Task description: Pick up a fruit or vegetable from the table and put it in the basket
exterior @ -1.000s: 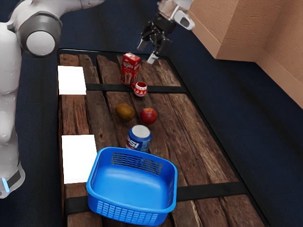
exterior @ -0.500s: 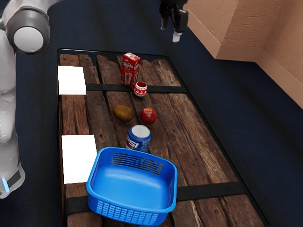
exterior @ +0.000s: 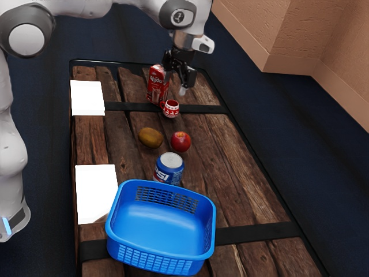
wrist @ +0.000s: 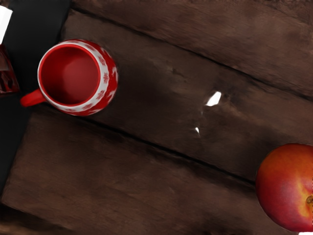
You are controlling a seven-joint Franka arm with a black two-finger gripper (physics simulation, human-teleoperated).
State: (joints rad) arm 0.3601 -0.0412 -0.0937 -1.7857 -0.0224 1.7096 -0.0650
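over the far end of the wood table (exterior: 202,167), the hand (exterior: 174,85) hung up high with its fingers apart. there was a gap between them, and they had hold of nothing. the arm (exterior: 109,8) came in from the exterior view's left and bent down to the hand.

on the table, out of the basket (exterior: 115,231), lay the two things that could be picked. one was a red fruit (exterior: 180,142), round, with a bit of yellow by its stem. the other was a brown lump (exterior: 150,138), a bit long, just beside it but not touching. i could not tell what kind it was.

near them, on the far side, sat a red and white mug (exterior: 172,111). it stood upright, and its handle stuck out over the black strap (exterior: 132,107). just past the mug stood a red box (exterior: 154,86), upright too, with part of the hand in front of it in the exterior view.

between the red fruit and the basket stood a blue can (exterior: 169,171), with its silver top up. the blue basket sat upright at the near end, on the other black strap (exterior: 253,232). along the exterior view's left side of the table were two white patches (exterior: 87,98).
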